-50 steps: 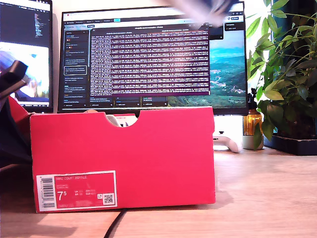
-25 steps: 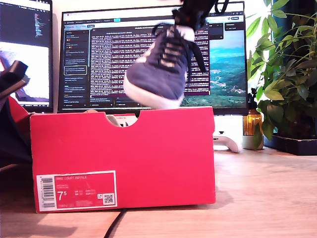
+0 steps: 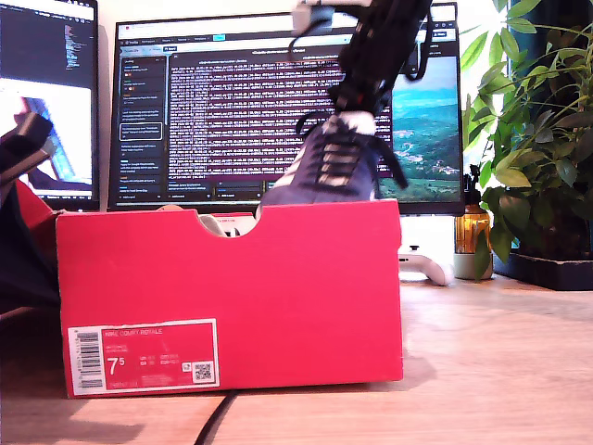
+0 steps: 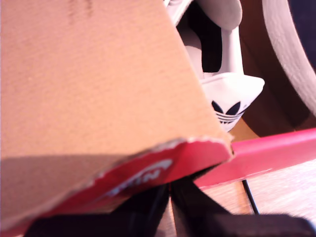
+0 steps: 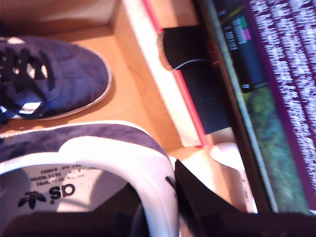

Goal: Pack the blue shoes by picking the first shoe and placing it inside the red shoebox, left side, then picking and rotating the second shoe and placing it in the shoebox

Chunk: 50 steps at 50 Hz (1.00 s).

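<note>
— Above the red shoebox point(image 3: 232, 297), what hangs there?

— One of the blue shoes, the second shoe point(image 3: 326, 167), held by my second gripper point(image 3: 357, 102) at its heel collar. Its long axis is tilted: heel up toward the gripper, toe down and toward the exterior view's left, with the toe already hidden behind the box's front wall.

— How are the jaws set?

— Pinching the white heel collar; the second wrist view shows a dark finger point(image 5: 207, 207) against the outside of the collar, with the white insole point(image 5: 64, 190) just beside it.

— And the first shoe?

— It lies flat on the box floor point(image 5: 54, 79), sole down. In the second wrist view it sits beside the held shoe with bare cardboard between its toe and the box's inner wall.

— What room is there around the held shoe?

— The front edge of the box is just below it, with the half-round notch toward the exterior view's left. A monitor point(image 3: 278, 102) stands behind, and a plant point(image 3: 537, 139) is well apart at the exterior view's right.

— My first gripper?

— My first gripper point(image 4: 168, 202) is pressed onto a red cardboard flap point(image 4: 98, 98), whose brown inner face fills the first wrist view.
</note>
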{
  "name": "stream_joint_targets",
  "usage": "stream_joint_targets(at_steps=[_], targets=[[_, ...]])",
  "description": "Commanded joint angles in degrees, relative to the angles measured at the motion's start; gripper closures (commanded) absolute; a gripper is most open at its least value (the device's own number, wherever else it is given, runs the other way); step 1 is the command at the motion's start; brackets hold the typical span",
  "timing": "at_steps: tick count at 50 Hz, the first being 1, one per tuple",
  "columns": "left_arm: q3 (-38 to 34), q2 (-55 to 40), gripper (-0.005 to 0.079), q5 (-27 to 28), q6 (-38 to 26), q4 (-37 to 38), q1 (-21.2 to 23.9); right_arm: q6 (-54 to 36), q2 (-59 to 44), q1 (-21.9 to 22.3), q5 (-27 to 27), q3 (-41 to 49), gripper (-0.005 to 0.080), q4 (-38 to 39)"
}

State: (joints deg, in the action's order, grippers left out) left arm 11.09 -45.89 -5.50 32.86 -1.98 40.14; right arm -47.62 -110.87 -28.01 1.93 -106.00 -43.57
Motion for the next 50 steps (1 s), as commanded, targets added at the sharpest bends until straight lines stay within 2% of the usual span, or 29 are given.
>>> stream_joint_targets(at_steps=[1,29,39,44,50], targets=[[-0.4,-0.2,0.0762,0.1,0.1,-0.6,0.1,-1.0,-0.1,-1.3,0.4,-1.0,0.0763,0.8],[-0.4,-0.2,0.0762,0.1,0.1,-0.6,0.1,-1.9,-7.4,-2.8,-2.1,-1.0,0.0762,2.1],[-0.4,-0.2,0.0762,0.1,0.1,-0.6,0.1,-1.8,-7.5,-2.9,-2.3,-1.0,0.0645,3.1],[-0.4,-0.2,0.0762,0.1,0.1,-0.6,0.1,-1.7,-7.5,-3.0,-4.5,-1.1,0.0576,3.3],[-0.4,-0.2,0.0762,0.1,0.1,-0.6,0.1,-1.5,-7.3,-3.4,-8.3,-1.7,0.0563,3.0]])
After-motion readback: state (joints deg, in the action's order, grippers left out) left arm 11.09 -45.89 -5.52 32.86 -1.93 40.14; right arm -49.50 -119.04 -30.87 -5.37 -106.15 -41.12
